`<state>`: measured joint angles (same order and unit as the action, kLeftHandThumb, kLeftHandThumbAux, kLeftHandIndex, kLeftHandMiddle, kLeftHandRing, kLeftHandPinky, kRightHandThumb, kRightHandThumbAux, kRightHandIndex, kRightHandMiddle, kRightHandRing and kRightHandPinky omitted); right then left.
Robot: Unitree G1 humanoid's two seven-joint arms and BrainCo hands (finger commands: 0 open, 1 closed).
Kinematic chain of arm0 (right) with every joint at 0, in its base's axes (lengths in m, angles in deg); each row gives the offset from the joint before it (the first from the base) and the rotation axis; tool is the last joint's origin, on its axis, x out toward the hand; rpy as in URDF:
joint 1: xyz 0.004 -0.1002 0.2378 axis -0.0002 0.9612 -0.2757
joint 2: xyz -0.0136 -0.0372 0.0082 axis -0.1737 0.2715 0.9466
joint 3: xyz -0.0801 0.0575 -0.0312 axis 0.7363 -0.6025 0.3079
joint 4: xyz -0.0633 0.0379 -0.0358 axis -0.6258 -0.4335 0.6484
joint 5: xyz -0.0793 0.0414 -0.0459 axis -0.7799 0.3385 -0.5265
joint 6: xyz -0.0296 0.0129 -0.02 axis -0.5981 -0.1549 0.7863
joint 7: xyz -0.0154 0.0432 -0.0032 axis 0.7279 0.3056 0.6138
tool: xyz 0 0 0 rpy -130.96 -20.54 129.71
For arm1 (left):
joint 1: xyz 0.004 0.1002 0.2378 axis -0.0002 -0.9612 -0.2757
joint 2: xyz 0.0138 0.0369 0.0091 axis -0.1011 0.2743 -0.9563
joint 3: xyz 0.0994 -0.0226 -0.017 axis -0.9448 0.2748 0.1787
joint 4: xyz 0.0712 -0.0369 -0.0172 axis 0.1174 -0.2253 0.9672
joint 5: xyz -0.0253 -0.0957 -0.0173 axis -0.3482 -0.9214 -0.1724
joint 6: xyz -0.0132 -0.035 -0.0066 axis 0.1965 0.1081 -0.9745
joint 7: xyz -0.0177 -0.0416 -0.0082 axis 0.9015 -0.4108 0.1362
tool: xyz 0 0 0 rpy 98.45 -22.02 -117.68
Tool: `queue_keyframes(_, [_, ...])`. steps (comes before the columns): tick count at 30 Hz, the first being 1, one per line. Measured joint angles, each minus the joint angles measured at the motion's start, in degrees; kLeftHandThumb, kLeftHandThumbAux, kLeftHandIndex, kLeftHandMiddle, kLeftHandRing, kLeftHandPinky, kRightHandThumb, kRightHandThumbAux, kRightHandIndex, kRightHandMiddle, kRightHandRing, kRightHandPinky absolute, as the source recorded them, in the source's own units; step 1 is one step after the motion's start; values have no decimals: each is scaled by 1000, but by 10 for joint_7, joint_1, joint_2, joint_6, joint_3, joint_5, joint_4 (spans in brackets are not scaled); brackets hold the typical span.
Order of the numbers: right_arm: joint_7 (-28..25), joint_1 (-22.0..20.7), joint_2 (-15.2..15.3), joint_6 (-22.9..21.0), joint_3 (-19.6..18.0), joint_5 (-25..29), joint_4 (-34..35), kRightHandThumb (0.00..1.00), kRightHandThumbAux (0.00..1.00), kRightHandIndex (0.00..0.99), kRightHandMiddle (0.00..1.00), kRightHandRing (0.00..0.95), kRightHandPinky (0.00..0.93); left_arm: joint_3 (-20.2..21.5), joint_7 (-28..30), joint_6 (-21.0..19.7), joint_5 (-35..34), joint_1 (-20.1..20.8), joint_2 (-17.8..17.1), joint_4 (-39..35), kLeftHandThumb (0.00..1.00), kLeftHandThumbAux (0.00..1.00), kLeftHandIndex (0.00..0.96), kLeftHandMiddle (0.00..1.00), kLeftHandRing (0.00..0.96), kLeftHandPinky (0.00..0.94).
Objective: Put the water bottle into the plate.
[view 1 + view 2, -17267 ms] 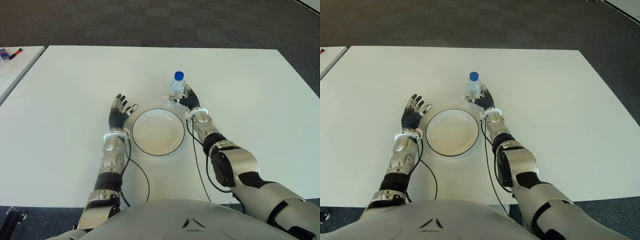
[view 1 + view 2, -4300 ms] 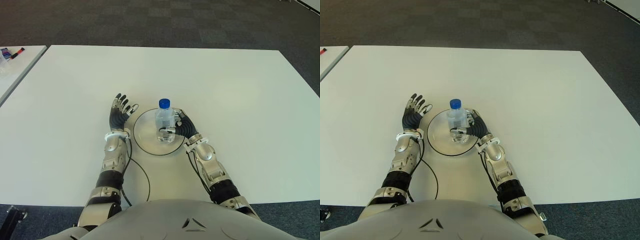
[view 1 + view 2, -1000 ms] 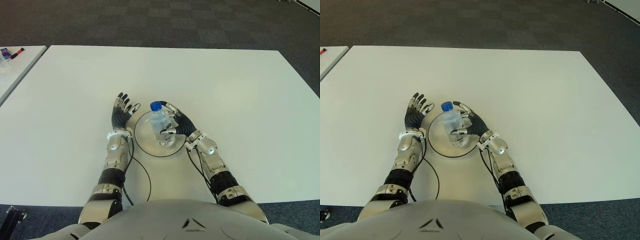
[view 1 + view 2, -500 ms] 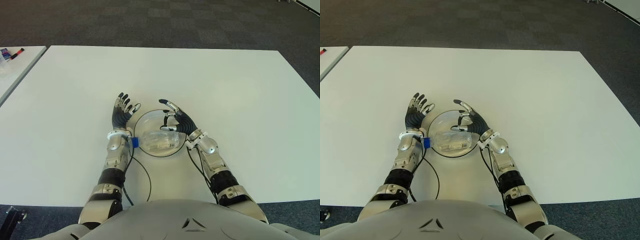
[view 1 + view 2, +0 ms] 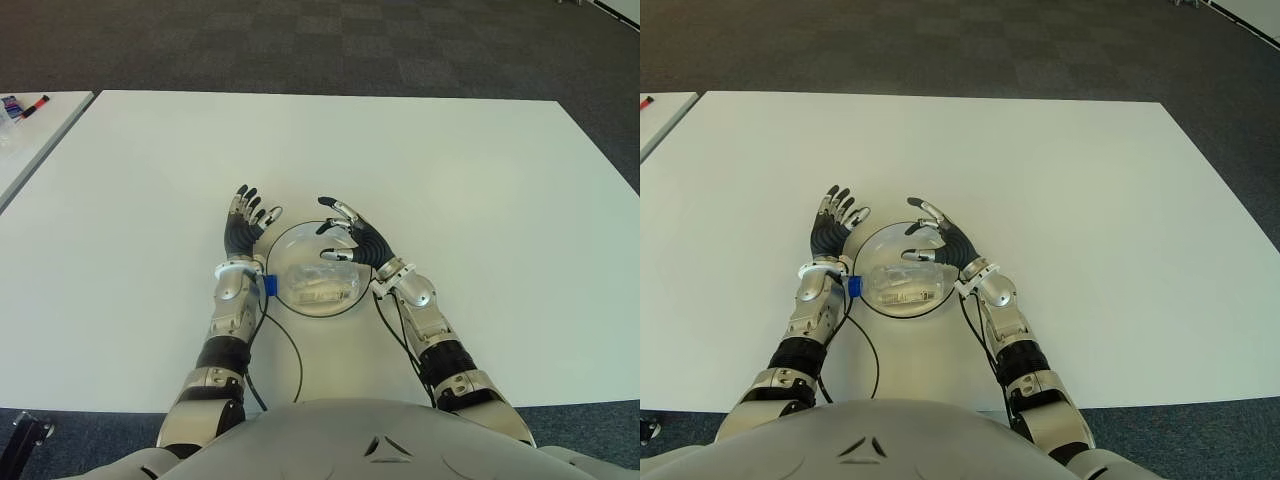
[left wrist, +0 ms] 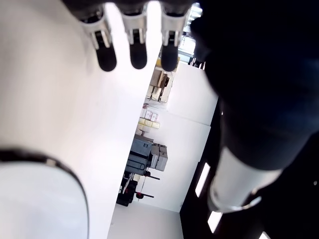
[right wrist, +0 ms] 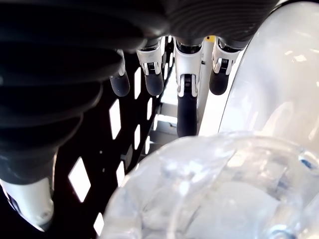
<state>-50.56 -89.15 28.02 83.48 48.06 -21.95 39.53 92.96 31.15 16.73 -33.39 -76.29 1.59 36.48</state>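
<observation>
The clear water bottle [image 5: 320,283] lies on its side in the white plate [image 5: 296,243], its blue cap [image 5: 270,285] over the plate's left rim. My right hand [image 5: 352,240] hovers over the plate's right side with fingers spread, holding nothing; its wrist view shows the bottle [image 7: 209,189] close under the extended fingers [image 7: 186,107]. My left hand [image 5: 243,222] shows just left of the plate, fingers spread and empty, its fingertips [image 6: 130,55] over the white table [image 6: 55,94].
The white table [image 5: 480,180] stretches wide to the right and behind the plate. A second white table [image 5: 30,125] with small items at its far corner stands at the left. Black cables [image 5: 285,350] run along both forearms.
The bottle, tipped over from upright earlier, has stayed in about the same place in the plate. My right hand stays open above it.
</observation>
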Motion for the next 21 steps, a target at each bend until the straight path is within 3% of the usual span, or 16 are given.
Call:
queue_keyframes(9, [31, -4, 0, 38, -3, -14, -20, 495, 515, 0, 0, 0, 0, 0, 0, 0, 0, 0, 0, 0, 0, 884, 94, 113, 106, 131])
queue_keyframes(21, [46, -14, 3, 63, -3, -26, -46, 474, 493, 0, 0, 0, 6, 0, 0, 0, 0, 0, 0, 0, 0, 871, 93, 111, 100, 125])
